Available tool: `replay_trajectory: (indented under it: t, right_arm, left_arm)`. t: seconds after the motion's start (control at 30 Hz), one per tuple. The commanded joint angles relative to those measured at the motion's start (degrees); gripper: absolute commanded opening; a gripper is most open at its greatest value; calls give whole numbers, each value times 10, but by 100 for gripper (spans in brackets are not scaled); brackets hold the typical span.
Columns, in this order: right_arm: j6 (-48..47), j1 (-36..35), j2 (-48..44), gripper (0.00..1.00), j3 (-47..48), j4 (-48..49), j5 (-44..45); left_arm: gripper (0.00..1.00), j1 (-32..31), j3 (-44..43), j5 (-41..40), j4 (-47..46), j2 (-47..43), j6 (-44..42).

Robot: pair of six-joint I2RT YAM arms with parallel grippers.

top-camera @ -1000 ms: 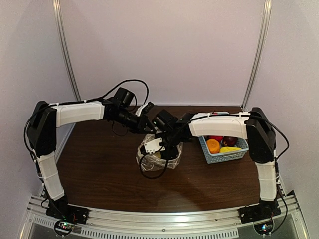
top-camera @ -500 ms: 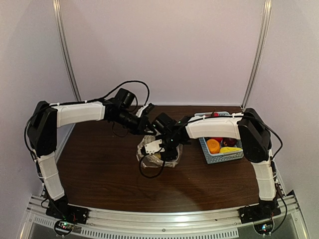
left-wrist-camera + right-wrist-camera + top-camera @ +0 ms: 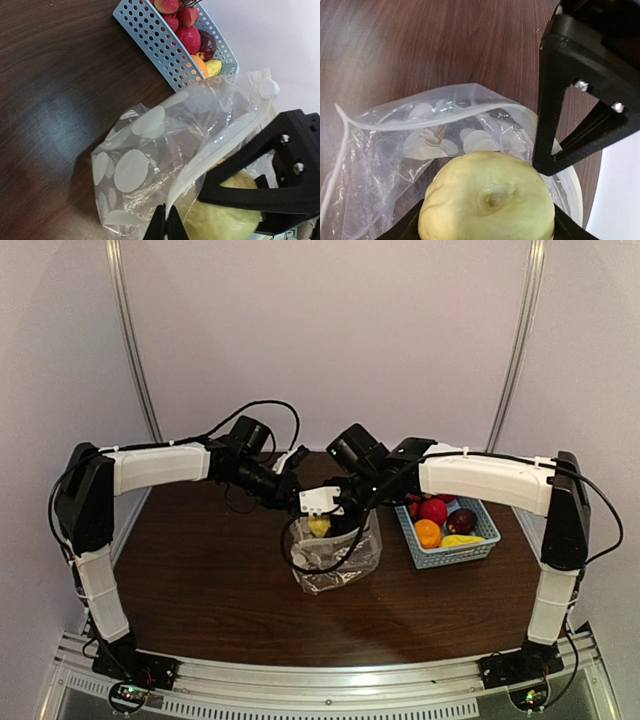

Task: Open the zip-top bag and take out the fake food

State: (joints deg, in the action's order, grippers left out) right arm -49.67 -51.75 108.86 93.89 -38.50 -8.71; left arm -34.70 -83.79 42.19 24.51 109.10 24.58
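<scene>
The zip-top bag (image 3: 338, 558) is clear with white dots and stands open mid-table. My left gripper (image 3: 166, 221) is shut on its white zip strip (image 3: 220, 145), holding the rim up. My right gripper (image 3: 487, 226) is shut on a yellow-green piece of fake food (image 3: 487, 202), held just above the bag's mouth (image 3: 425, 112). From above, that fruit (image 3: 319, 527) hangs under the right gripper (image 3: 322, 520), close to the left gripper (image 3: 296, 490). More fake food (image 3: 433, 512), red, orange, yellow and dark purple, lies in the basket.
A light-blue perforated basket (image 3: 447, 553) sits right of the bag, near the table's right edge; it also shows in the left wrist view (image 3: 160, 42). The left gripper's black frame (image 3: 580, 90) stands close beside the fruit. Dark wooden table (image 3: 200, 570) surrounds the bag.
My right gripper has risen out of the bag with the yellow-green fruit, and its arm has swung up and to the right. The bag now stands taller. My left arm has stayed put.
</scene>
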Motion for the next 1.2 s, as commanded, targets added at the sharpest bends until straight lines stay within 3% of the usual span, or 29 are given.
replay_trajectory:
  t: [0.0,0.2,0.6,0.93,1.17]
  right_arm:
    - [27,-1,-30,66,-20,-38,-56]
    - [59,-1,-56,66,-22,-22,-73]
    - [172,3,-39,67,33,42,47]
    - [192,10,-48,68,71,9,-75]
    - [239,33,-57,68,174,-33,-181]
  left_arm:
    - [0,7,-9,0,2,-6,-2]
    - [0,7,-10,10,2,-11,-2]
    - [0,7,-10,35,-2,-28,3]
    - [0,7,-9,37,-4,-41,3]
    - [0,7,-8,36,-5,-40,3]
